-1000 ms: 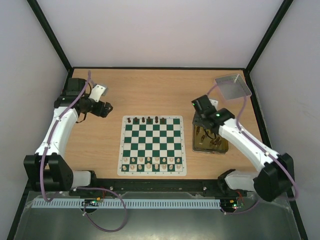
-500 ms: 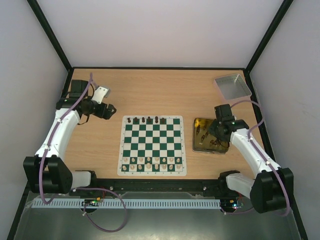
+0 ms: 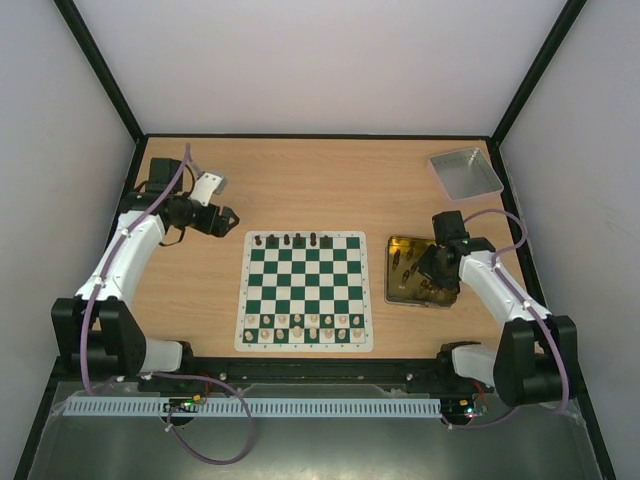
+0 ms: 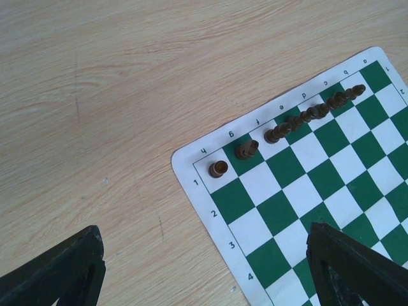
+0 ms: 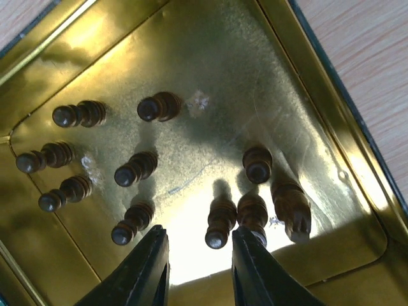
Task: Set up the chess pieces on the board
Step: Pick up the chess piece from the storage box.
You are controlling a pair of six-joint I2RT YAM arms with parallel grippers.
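Item one – board (image 3: 304, 290): a green-and-white mat lying flat at the middle of the counter (image 3: 300, 180), its white border all in view from the top camera. Item two – chess pieces (image 3: 293, 240): a single dark row on the far rank of the board; on my left wrist camera the same row (image 4: 306, 116) runs along the lettered edge, with one piece on the h square and one on the g square. Pale pieces (image 3: 305, 325) fill the near two ranks. Gold tin (image 3: 393, 290), just off the board's right edge, holds loose dark pieces (image 5: 135, 169) scattered over its floor; I count ten, and I cannot tell whether they stand or lie. Grey tray (image 3: 465, 172) sits at the far right corner of the counter, well apart from the tin. Left hand (image 4: 204, 274): hovering above bare wood off the board's far left corner, fingers spread wide, holding nothing. Right hand (image 5: 199, 245): lowered into the tin, fingers parted by a narrow gap over bare gold floor, gripping nothing, with dark pieces just beyond the fingertips.
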